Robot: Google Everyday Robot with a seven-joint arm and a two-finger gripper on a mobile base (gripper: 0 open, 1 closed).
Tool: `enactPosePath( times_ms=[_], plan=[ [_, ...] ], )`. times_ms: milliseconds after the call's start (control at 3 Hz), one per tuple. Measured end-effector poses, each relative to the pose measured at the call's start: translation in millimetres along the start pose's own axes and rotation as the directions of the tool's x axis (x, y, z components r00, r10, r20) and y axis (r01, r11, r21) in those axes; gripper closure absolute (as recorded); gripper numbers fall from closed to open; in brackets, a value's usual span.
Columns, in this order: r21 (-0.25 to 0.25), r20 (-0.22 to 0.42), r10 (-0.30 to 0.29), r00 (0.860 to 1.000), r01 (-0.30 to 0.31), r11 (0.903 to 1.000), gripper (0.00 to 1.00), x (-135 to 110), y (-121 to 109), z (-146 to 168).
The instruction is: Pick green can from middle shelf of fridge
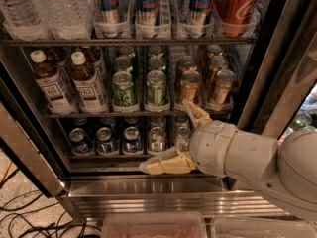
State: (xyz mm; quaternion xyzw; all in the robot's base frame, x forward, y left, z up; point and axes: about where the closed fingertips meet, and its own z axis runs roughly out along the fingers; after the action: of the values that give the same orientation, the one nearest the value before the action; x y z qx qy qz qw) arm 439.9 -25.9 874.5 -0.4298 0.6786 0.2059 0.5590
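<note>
Two green cans stand at the front of the middle shelf [69, 115] of the fridge [148, 188], one on the left [123, 89] and one beside it [156, 88], with more green cans behind them. Gold-bronze cans [190, 87] fill the lanes to their right. My gripper [174, 139] is open and empty, in front of the fridge, below and right of the green cans. Its upper finger [194, 113] is at the shelf rail under the bronze cans. Its lower finger [163, 165] is in front of the bottom shelf.
Two brown tea bottles [87, 86] stand left of the green cans. Tall blue cans [147, 4], water bottles [64, 6] and a red cola can [237, 4] fill the top rack. Blue Pepsi cans [105, 140] sit below. Clear bins [153, 225] lie at the bottom edge; cables [29, 217] lie on the floor at left.
</note>
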Motion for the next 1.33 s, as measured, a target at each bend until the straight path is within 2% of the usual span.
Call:
enactPosePath(
  times_ms=[333, 667, 1000, 1333],
  plan=[
    [0.065, 0.048, -0.01, 0.999, 0.007, 0.9979, 0.0, -10, -8, 16],
    [0.121, 0.107, -0.011, 0.994, -0.002, 0.9926, 0.0, -8, -13, 37],
    [0.14, 0.12, -0.008, 0.993, -0.009, 0.9901, 0.0, -8, -17, 44],
    [0.146, 0.139, 0.028, 0.99, -0.049, 0.988, 0.0, 1, -12, 49]
  ],
)
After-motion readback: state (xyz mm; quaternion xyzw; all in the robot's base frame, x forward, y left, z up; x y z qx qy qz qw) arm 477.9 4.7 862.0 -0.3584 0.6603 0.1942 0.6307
